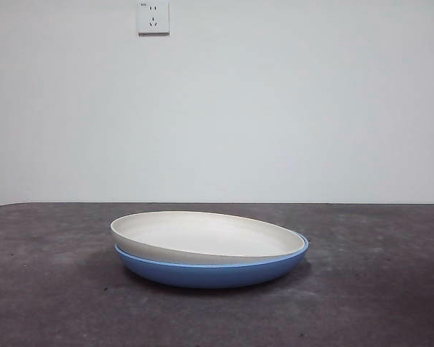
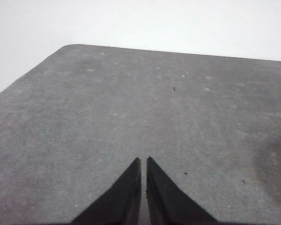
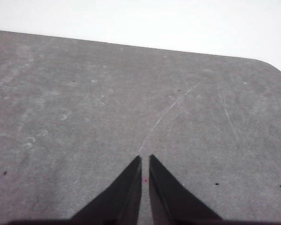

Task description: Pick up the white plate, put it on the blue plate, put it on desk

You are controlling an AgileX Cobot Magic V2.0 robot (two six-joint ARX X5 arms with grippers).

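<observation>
Looking across the scene, we note the following.
White plate: we see the white plate (image 1: 202, 235) resting inside the blue plate (image 1: 217, 273), tilted, its left rim riding up over the blue rim and its right rim sunk just within it.
Blue plate: it sits flat on the desk (image 1: 50, 289), near the middle of the front view, with its glossy wall showing below the white one.
Desk: we see a dark, mottled grey surface running back to a pale wall (image 1: 275, 108).
Wall outlet: a white socket (image 1: 152, 17) is high on the wall, left of centre.
Left gripper: the left gripper (image 2: 144, 160) hangs over bare desk, jaws closed tip to tip on nothing, neither plate in its view.
Right gripper: the right gripper (image 3: 145, 158) likewise hangs over bare desk, jaws closed and empty.
</observation>
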